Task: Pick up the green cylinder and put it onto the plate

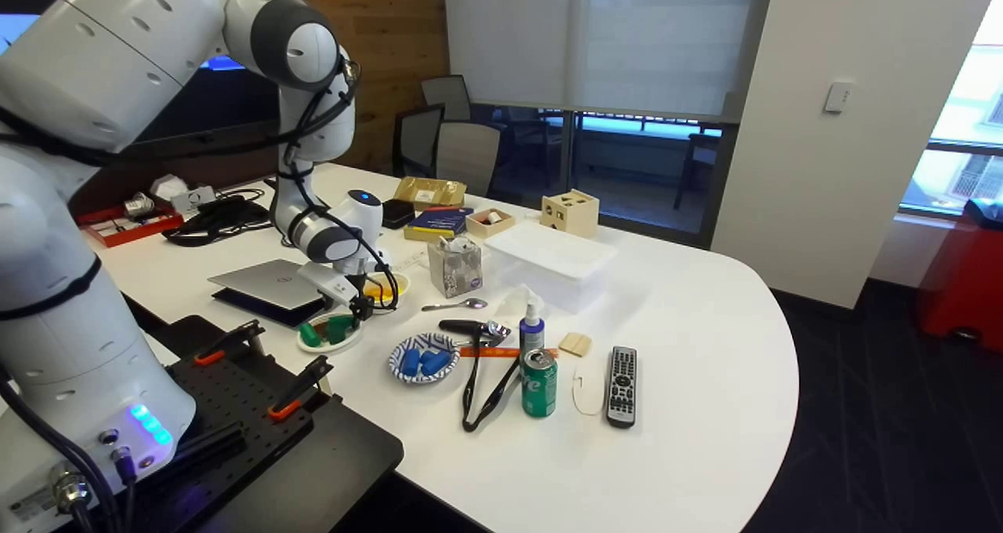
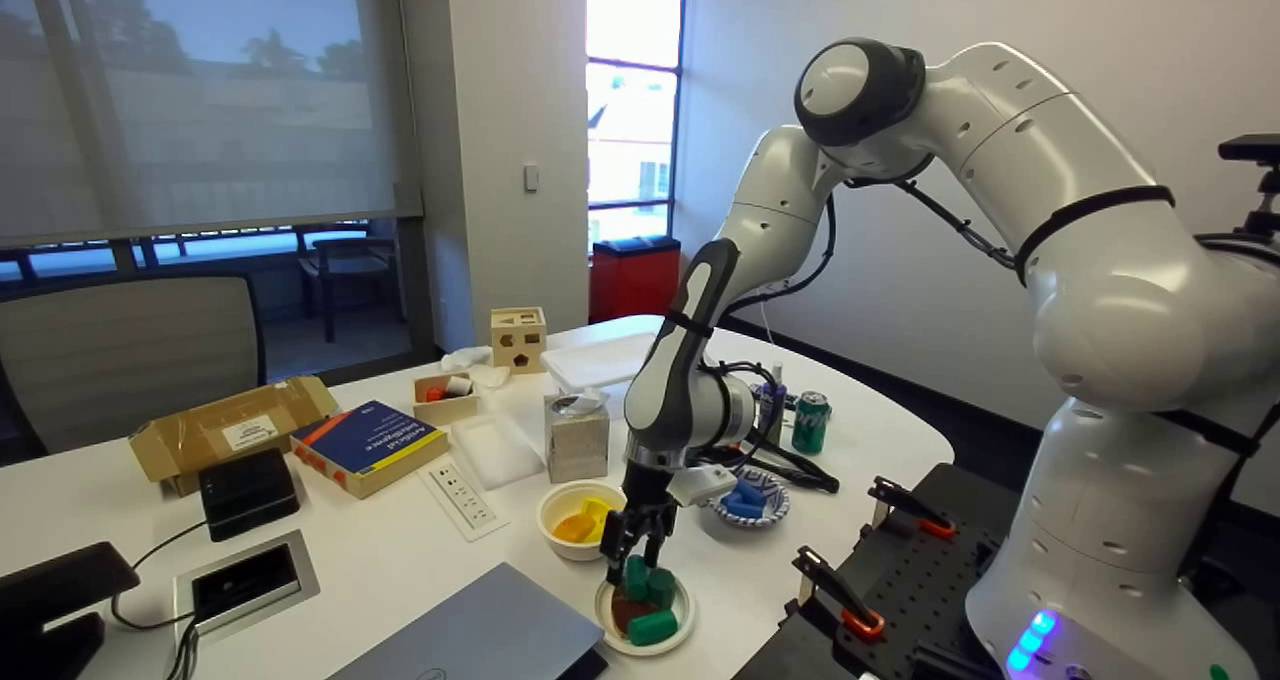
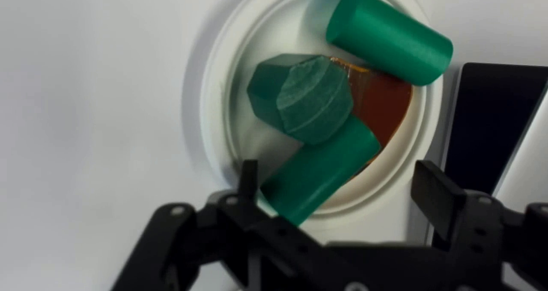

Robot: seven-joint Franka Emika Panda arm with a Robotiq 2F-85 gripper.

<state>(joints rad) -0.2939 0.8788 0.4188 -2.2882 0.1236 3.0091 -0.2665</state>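
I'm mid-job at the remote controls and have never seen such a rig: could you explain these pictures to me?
The machine is one white, jointed robot arm. Two wide pictures view it from outside; the close-up comes from its wrist. On the white table, a round white dish holds a smooth green cylinder, a second green cylinder, a faceted green block and a reddish-brown piece. The black jaws are open: in the close-up the second green cylinder shows between them, but nothing appears gripped. Beside that dish are a silver laptop and a round white dish of yellow pieces. Nearby is a blue-and-white patterned dish with blue cylinders.
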